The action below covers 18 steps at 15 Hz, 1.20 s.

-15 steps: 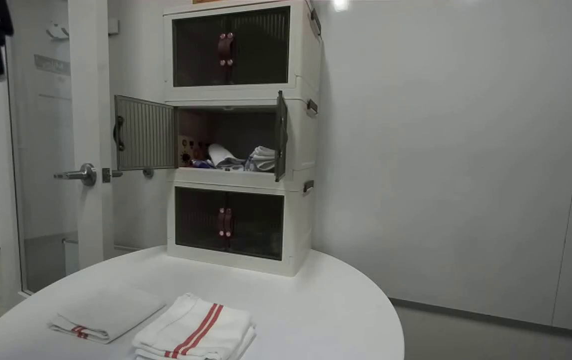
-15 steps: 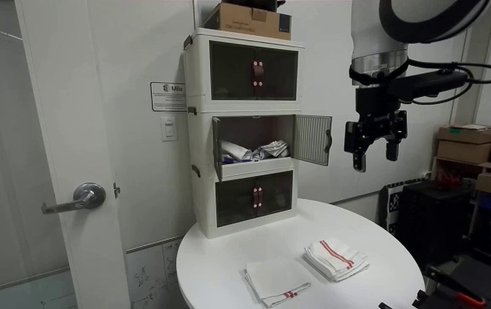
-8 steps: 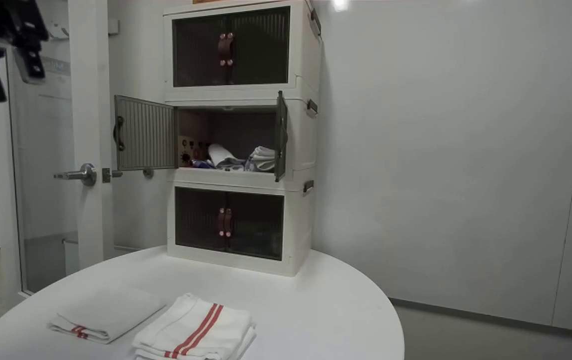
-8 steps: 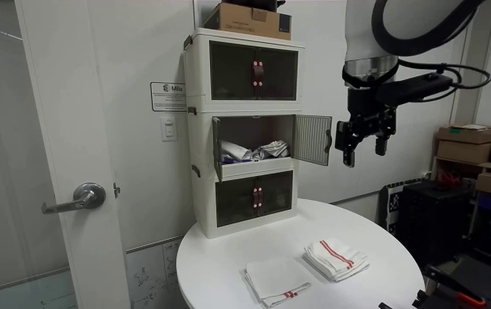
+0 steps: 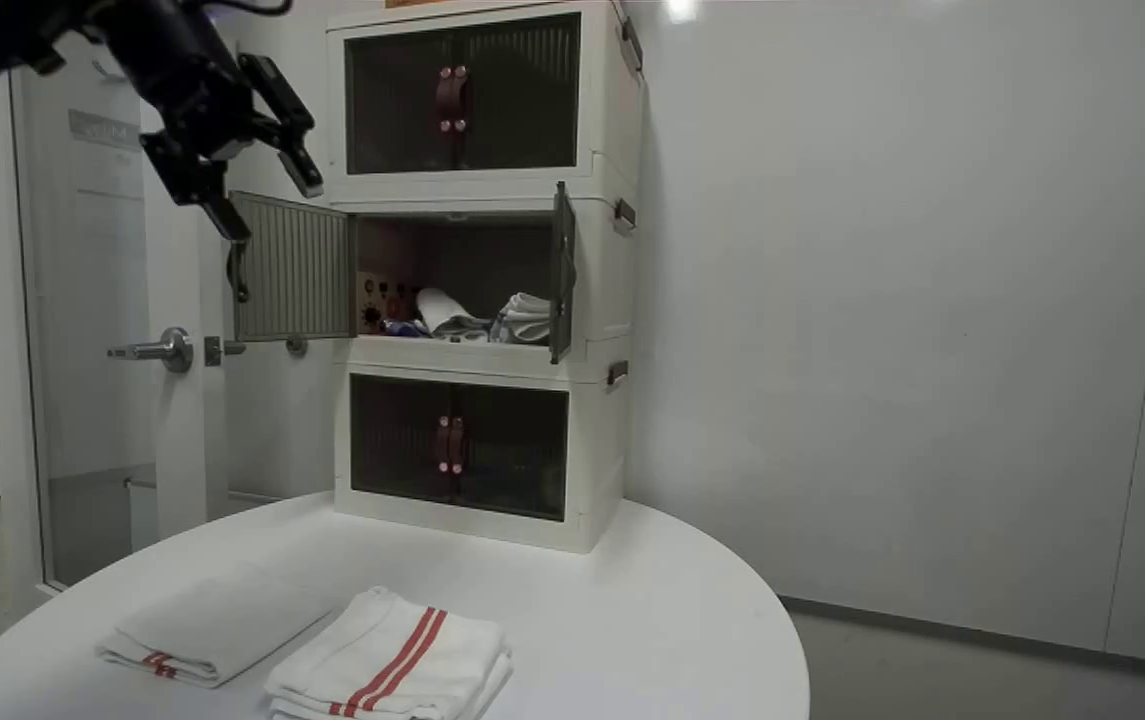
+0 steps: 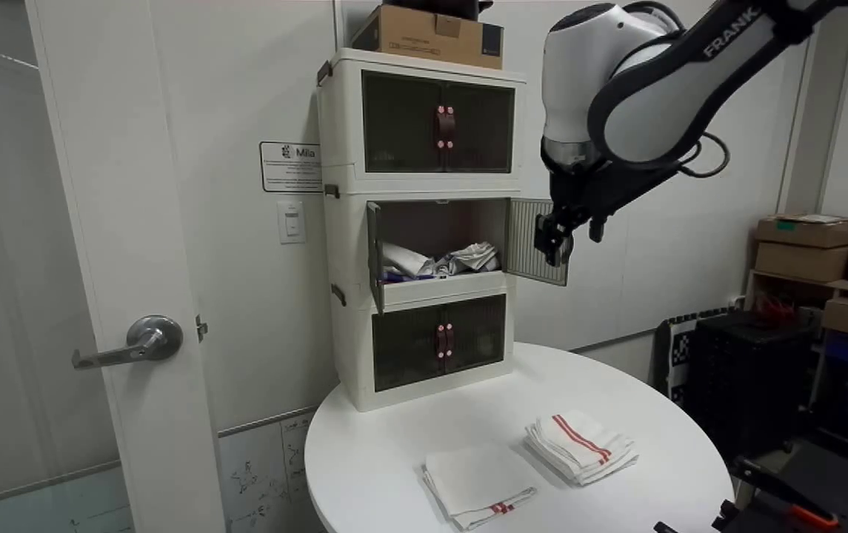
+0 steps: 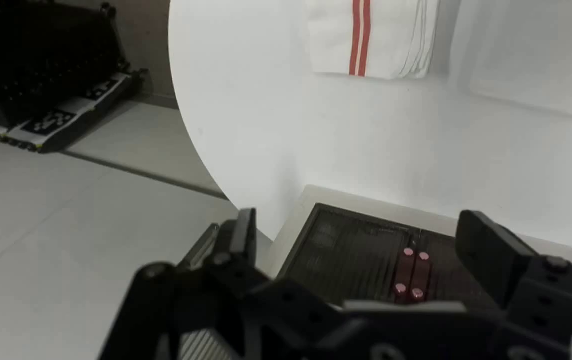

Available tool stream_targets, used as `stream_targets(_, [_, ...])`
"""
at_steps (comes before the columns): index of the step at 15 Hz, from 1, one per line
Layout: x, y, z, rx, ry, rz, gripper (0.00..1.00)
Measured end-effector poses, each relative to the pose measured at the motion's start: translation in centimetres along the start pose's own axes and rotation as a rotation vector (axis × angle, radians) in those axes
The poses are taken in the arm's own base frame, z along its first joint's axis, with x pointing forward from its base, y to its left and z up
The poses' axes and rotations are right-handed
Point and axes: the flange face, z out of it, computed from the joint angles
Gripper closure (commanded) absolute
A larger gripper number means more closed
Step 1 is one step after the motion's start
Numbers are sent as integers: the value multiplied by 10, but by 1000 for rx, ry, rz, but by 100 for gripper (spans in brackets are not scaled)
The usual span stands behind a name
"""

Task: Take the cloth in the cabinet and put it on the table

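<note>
We see white cloth (image 5: pixel 447 312) lying inside the middle compartment (image 5: pixel 487 255) of the cabinet (image 5: pixel 472 357), whose doors (image 5: pixel 297 270) stand open. In an exterior view the arm (image 6: pixel 642 122) hangs at the right, its jaws spread apart. Two folded, red-striped towels (image 5: pixel 392 655) lie side by side on the near part of the counter (image 5: pixel 672 620).
</note>
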Motion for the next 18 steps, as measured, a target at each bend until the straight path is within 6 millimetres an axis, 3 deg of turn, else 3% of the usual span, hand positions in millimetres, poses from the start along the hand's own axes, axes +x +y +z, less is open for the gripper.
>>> stream_targets(8, [112,-16,53,-78,168,-153,0])
stream_targets(14, [162,-37,116,-131,213,-161,0])
stream_targets(18, [187,-50,146,-153,261,-181,0])
